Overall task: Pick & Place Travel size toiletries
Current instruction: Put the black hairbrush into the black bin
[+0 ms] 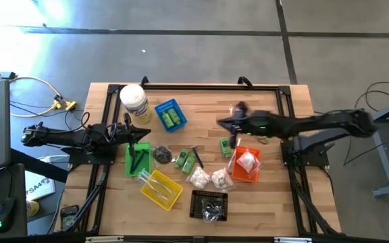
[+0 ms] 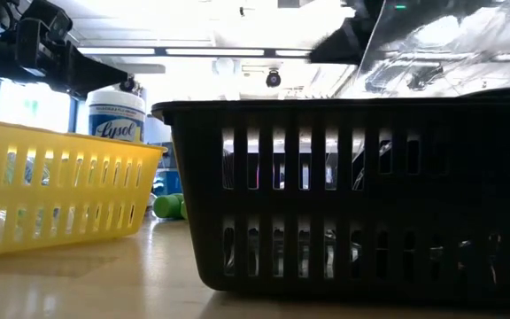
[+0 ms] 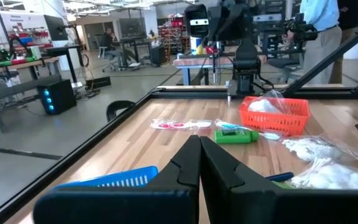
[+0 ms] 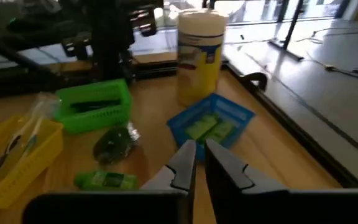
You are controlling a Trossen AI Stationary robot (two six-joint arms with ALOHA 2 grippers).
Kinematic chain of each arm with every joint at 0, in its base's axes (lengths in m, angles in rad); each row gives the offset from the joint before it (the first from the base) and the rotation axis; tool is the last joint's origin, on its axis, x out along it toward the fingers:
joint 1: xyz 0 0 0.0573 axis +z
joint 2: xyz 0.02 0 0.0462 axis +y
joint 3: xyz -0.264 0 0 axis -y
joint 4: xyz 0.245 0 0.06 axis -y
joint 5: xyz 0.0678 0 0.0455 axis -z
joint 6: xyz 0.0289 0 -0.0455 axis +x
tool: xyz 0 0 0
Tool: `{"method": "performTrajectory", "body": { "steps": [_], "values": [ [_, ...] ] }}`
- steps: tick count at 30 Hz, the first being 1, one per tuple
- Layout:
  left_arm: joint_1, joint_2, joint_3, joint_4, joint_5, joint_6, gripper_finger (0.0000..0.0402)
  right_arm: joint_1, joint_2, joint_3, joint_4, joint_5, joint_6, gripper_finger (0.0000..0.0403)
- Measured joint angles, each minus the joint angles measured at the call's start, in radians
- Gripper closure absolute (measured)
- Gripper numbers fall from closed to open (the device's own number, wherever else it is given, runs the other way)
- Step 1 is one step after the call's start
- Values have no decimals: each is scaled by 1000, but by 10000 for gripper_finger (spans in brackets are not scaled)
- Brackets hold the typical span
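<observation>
Left arm: I see it reaching in from the table's left edge, stretched flat toward the middle.
Left gripper [image 1: 142, 134]: closed, its fingers [image 3: 219, 167] pressed together with no gap, nothing between them (my wrist view shows that plainly).
Left wrist: level, pointing across the table toward the other arm.
Right arm: it comes in from the right side, elbow bent near the table's right edge, forearm running leftward.
Right gripper [image 1: 223, 123]: over the table's far middle, fingers [image 4: 182, 163] a narrow slit apart, holding nothing.
Right wrist: tilted down a little, facing the left arm.
</observation>
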Motion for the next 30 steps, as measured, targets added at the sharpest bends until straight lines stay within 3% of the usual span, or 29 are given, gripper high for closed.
{"method": "performTrajectory", "body": {
  "steps": [7,14,22,25,30],
  "values": [
    [0,0,0,-10,0,-2,401,-9,407,325,-11,-197,2,275],
    [0,0,0,-59,3,-39,401,-34,732,601,-55,-342,157,197],
    [0,0,0,-129,3,-88,401,-26,986,806,-120,-526,274,187],
    [0,0,0,-130,3,-88,401,-7,1042,860,-176,-519,275,187],
    [0,0,0,-127,3,-88,401,18,1114,935,-260,-402,274,187]
  ]
}}
